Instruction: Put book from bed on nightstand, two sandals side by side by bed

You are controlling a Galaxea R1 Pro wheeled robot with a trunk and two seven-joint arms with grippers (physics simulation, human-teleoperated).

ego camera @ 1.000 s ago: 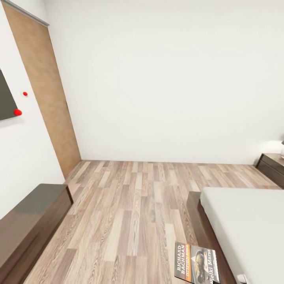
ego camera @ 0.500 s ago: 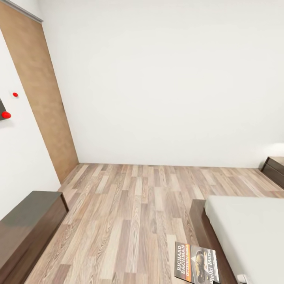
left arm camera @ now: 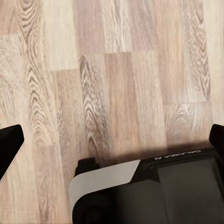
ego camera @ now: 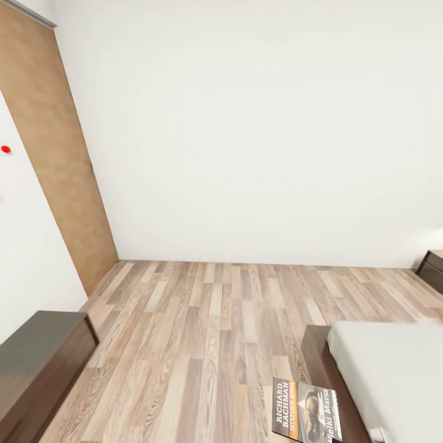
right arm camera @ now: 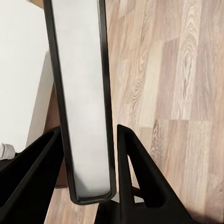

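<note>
1. Already the book (ego camera: 306,410) is off the bed (ego camera: 394,369) — clamped edge-on in the right gripper (right arm camera: 88,158), over the floor (ego camera: 209,332).
2. Left gripper (left arm camera: 112,140): fingers apart, empty.
3. Remaining — reach a nightstand, place the sandals.

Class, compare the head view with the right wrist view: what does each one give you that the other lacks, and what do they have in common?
Head view's own: the book's printed cover with its white lettering, the brown door, the white wall and a low dark bench.
Right wrist view's own: the right pincer, its two black fingers flanking the book's plain pale side.
Shared: the book, the wood-plank floor and the off-white bed.
</note>
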